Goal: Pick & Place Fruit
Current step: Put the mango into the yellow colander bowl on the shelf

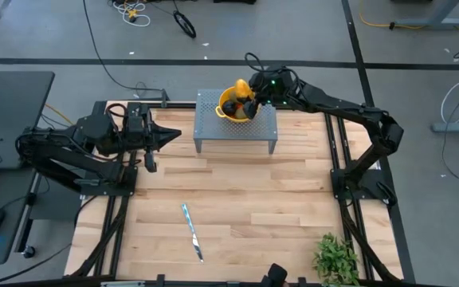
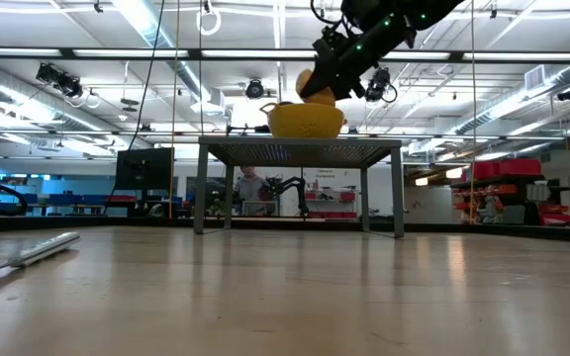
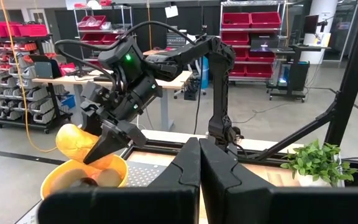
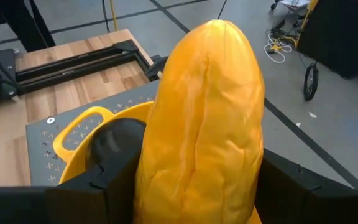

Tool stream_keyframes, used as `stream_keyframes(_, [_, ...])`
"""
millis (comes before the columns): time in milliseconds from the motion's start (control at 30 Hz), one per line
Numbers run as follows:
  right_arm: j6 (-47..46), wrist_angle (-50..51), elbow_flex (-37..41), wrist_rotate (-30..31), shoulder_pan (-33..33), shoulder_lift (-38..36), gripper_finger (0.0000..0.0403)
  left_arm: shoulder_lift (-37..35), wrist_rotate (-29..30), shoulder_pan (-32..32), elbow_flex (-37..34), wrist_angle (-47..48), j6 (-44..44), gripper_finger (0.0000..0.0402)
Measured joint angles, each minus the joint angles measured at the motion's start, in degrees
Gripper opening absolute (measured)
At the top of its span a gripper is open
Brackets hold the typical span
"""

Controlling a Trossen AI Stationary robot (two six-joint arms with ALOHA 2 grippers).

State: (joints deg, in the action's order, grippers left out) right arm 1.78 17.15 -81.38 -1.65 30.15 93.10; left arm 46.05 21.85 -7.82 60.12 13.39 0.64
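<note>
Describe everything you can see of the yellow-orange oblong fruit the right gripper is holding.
The yellow-orange oblong fruit is smooth and slightly waxy, with shallow lengthwise creases and a rounded tip. It looks whole and undamaged. The right gripper clamps it between both fingers, holding it just above the yellow colander bowl on the small grey perforated metal table. Only the fingers appear to touch it.
</note>
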Motion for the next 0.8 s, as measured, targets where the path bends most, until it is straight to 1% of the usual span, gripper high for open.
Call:
stream_keyframes(467, [0.02,3.46,0.0,0.0,0.31,-0.04,0.0305,0.0,0.0,0.0,0.0,-0.02,0.0,0.0])
stream_keyframes(800, [0.25,3.48,0.0,0.01,0.31,-0.59,0.031,0.01,0.0,0.01,0.0,-0.01,0.28,0.0])
